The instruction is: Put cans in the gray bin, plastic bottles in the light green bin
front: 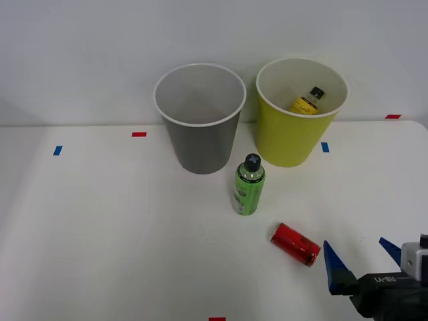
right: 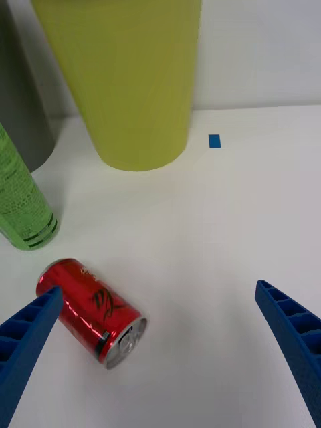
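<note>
A red can (front: 295,243) (right: 91,321) lies on its side on the white table, just left of my right gripper (front: 361,256) (right: 157,334). The gripper is open and empty, and one blue finger (right: 30,334) is close beside the can. A green bottle (front: 248,185) (right: 21,200) with a black cap stands upright in front of the bins. The gray bin (front: 200,120) (right: 20,100) stands at the back. To its right is the light green bin (front: 299,124) (right: 130,80), with a yellow-labelled bottle (front: 307,101) lying inside it.
Small blue tape marks (front: 57,150) (front: 325,147) (right: 214,141) and red tape marks (front: 138,134) (front: 392,116) (front: 217,319) are stuck to the table (front: 107,227). A pale wall rises right behind the bins.
</note>
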Robot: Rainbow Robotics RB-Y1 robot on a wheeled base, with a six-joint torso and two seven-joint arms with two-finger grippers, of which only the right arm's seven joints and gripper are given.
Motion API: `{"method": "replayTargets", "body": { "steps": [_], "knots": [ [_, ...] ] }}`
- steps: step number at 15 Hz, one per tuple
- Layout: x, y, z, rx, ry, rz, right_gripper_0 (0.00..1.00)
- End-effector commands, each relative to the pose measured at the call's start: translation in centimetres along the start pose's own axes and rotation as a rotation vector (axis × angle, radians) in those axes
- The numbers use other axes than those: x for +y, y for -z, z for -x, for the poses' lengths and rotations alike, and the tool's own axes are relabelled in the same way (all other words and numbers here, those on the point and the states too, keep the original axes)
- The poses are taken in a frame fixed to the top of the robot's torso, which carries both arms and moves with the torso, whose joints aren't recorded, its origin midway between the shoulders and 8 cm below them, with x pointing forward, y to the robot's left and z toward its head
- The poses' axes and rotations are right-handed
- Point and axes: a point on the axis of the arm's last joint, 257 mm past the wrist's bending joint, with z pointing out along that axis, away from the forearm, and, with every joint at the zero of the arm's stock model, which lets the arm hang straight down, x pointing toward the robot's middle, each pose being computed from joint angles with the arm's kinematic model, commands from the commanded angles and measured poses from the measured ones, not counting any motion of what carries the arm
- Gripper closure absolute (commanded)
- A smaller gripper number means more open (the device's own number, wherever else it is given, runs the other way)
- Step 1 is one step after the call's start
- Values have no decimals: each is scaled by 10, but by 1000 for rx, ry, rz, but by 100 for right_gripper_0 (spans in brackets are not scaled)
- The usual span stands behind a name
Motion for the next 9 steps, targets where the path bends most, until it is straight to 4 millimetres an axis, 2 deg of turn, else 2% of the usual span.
{"method": "replayTargets", "body": {
  "steps": [1,6,9],
  "knots": [
    [6,-6,15,-8,-22,6,0],
    [21,-10,-8,83,158,40,0],
    [29,-15,-12,117,277,73,0]
  ]
}}
